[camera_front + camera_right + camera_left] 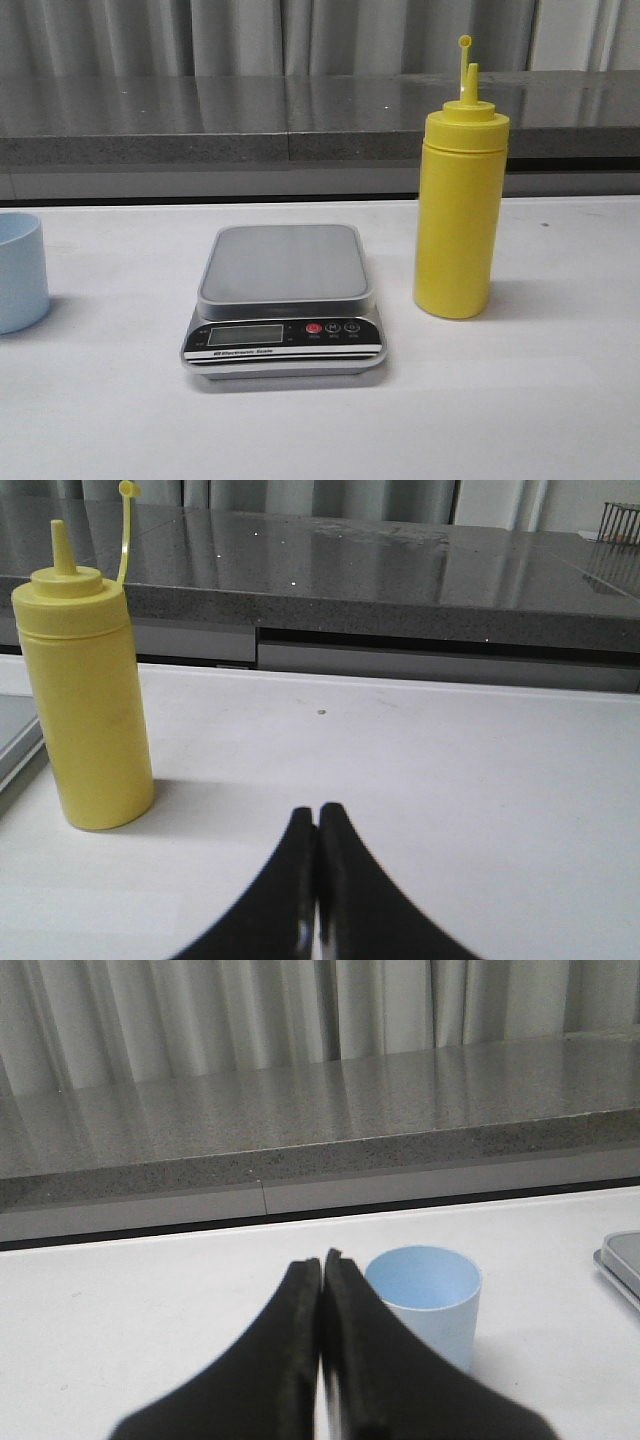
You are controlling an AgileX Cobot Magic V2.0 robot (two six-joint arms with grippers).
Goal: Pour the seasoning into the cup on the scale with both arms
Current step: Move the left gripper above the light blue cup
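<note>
The yellow seasoning bottle (pixel 458 205) stands upright on the white table, right of the scale (pixel 285 298), its cap off the nozzle on its stalk. The scale's platform is bare. The pale blue cup (pixel 18 270) stands at the far left edge, cut off by the frame. Neither arm shows in the front view. In the left wrist view my left gripper (pixel 322 1260) is shut and empty, with the cup (pixel 428 1300) just beyond its tips to one side. In the right wrist view my right gripper (pixel 318 812) is shut and empty, well apart from the bottle (pixel 88 690).
A grey stone ledge (pixel 300 120) runs along the back of the table, with curtains behind it. A corner of the scale (pixel 622 1260) shows at the edge of the left wrist view.
</note>
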